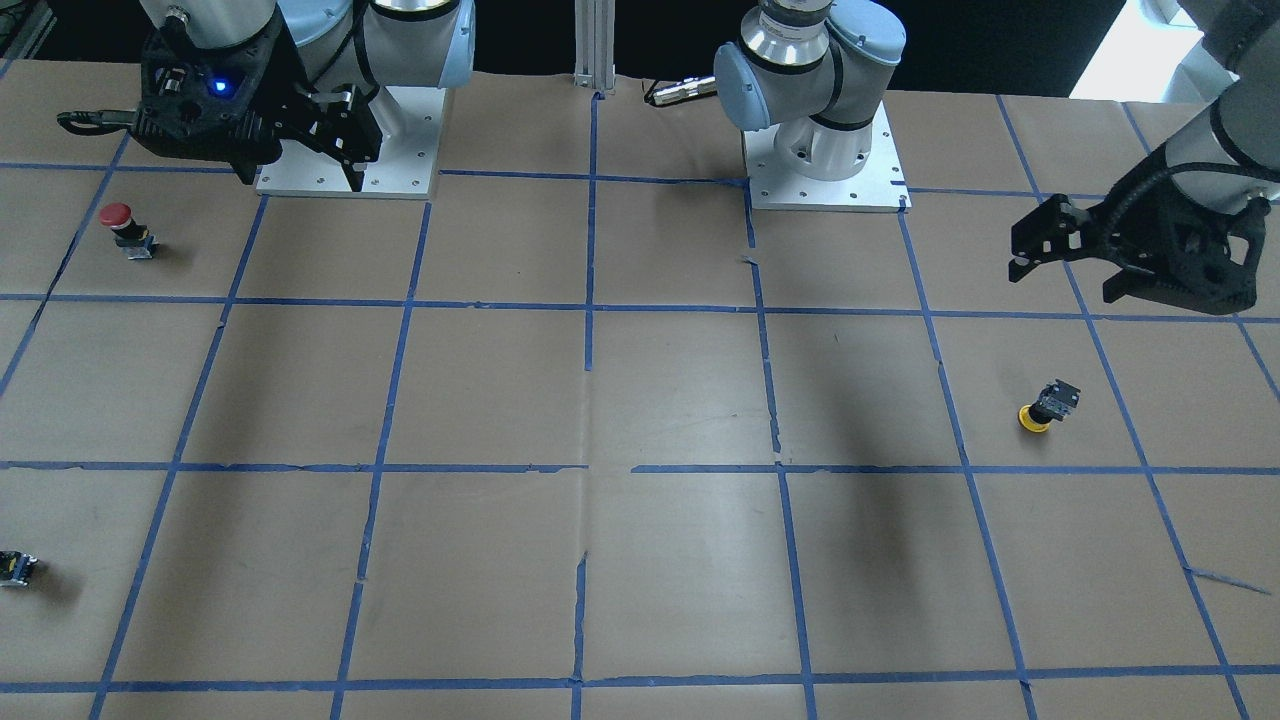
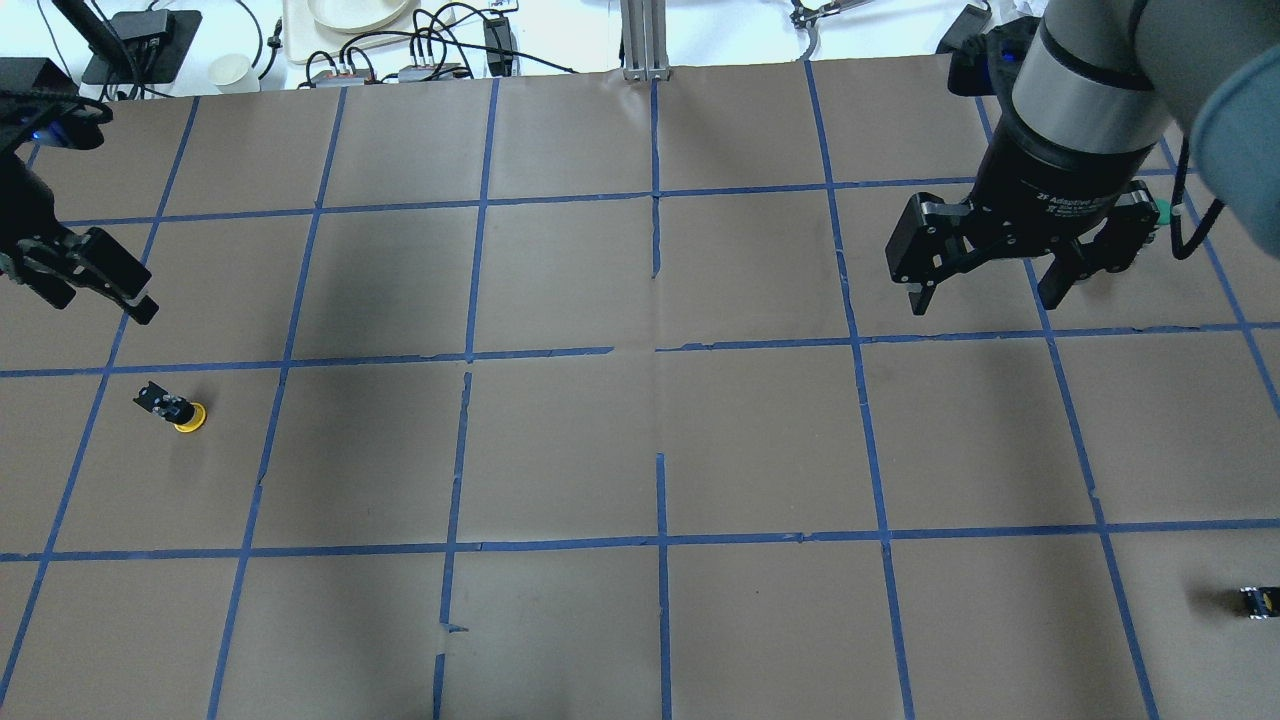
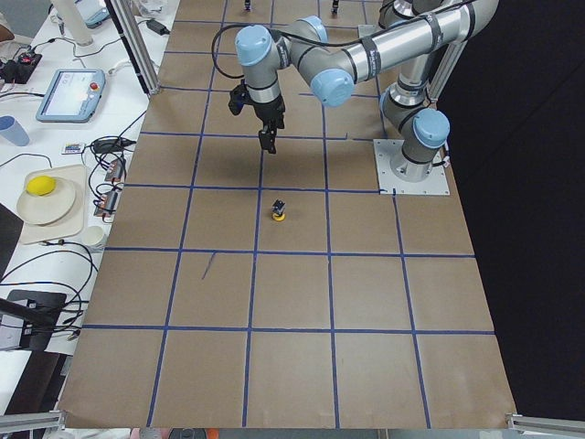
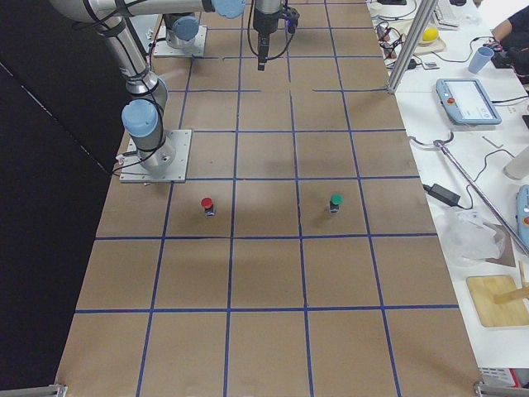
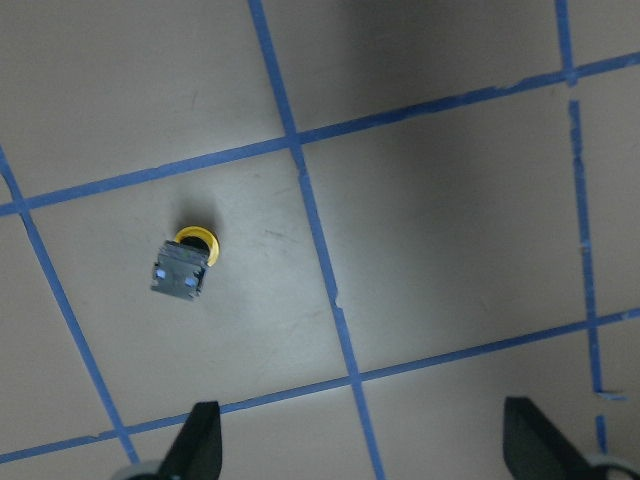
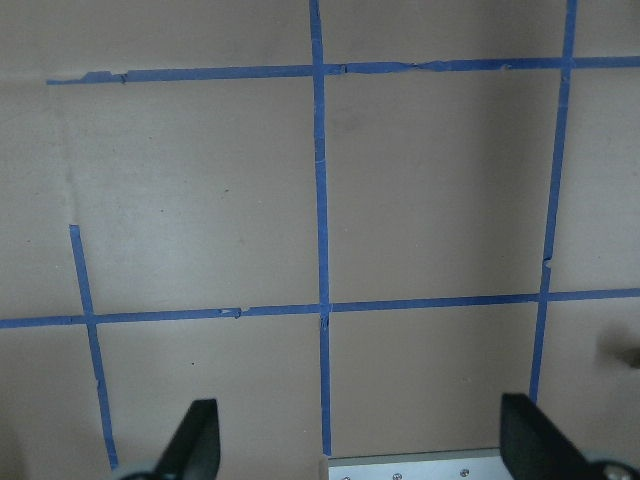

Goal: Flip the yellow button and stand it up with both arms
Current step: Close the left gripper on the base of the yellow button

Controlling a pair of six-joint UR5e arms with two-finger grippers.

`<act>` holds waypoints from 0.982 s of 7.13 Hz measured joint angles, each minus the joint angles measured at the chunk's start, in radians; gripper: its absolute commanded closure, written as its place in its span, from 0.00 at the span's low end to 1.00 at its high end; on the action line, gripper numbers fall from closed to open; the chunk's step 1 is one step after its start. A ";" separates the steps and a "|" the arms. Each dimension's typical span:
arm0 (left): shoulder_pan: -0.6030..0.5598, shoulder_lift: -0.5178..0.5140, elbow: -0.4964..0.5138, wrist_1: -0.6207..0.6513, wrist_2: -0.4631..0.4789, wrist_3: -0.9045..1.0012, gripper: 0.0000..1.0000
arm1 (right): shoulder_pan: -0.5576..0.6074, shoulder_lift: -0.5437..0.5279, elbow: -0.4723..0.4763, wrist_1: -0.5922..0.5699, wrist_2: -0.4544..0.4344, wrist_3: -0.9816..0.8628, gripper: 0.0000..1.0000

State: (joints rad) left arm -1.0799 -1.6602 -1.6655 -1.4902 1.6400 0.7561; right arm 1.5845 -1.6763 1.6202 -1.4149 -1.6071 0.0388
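Observation:
The yellow button [image 1: 1040, 408] rests cap down on the brown paper with its black and grey body pointing up. It also shows in the overhead view [image 2: 178, 410], the exterior left view [image 3: 280, 212] and the left wrist view [image 5: 185, 265]. My left gripper [image 1: 1065, 280] is open and empty, and hovers above the table apart from the button [image 2: 95, 298] [image 5: 365, 450]. My right gripper [image 2: 985, 295] is open and empty, high over the far right squares [image 1: 300, 170] [image 6: 360, 450], a long way from the button.
A red-capped button [image 1: 122, 225] stands near the right arm's base. A green-capped button [image 4: 335, 201] stands beside it. The red cap is cut off by the overhead view's right edge. Blue tape lines grid the paper.

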 measured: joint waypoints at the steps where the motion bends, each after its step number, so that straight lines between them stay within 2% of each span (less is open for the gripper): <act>1: 0.033 -0.006 -0.071 0.109 0.002 0.066 0.01 | 0.000 0.000 0.000 0.000 0.000 -0.001 0.00; 4: 0.121 -0.043 -0.303 0.463 -0.011 0.298 0.01 | -0.001 0.000 0.000 -0.007 -0.001 -0.006 0.00; 5: 0.150 -0.073 -0.340 0.543 -0.020 0.378 0.01 | -0.001 0.000 0.000 -0.007 -0.002 -0.006 0.00; 7: 0.183 -0.122 -0.354 0.593 -0.047 0.498 0.01 | -0.001 -0.001 0.000 -0.006 -0.002 -0.004 0.00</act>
State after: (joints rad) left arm -0.8966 -1.7824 -2.0195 -0.8968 1.5931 1.2545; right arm 1.5831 -1.6777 1.6203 -1.4214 -1.6091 0.0352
